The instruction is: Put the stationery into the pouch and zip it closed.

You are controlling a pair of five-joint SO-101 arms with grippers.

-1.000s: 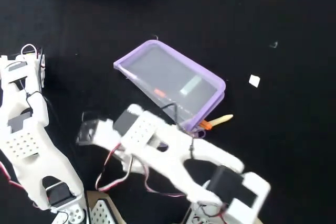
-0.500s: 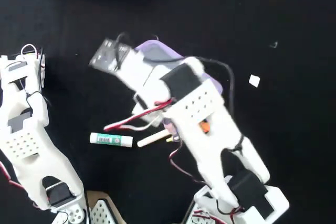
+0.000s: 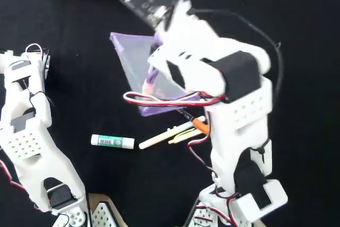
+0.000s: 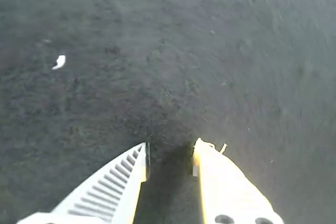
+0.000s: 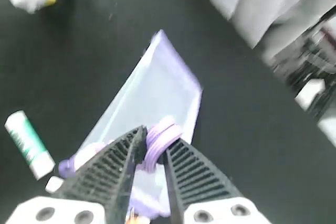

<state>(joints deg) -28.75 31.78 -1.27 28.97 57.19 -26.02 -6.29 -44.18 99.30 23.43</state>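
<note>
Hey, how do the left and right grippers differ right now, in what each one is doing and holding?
The left gripper is open with nothing between its fingers; the right gripper is shut on the purple loop of the pouch. The left gripper faces a bare patch of the black table; the right gripper is out over the middle of the table, holding the pouch tilted. Both look down at the tabletop.

The desk (image 3: 297,51) wears a matt black cloth, faintly grainy. The pouch (image 3: 134,61) is soft, see-through plastic with smooth purple edging. The right pincer (image 5: 155,142) is black ribbed plastic, the left pincer (image 4: 169,156) white plastic, ribbed on one side. The glue stick (image 3: 112,141) looks glossy.
</note>
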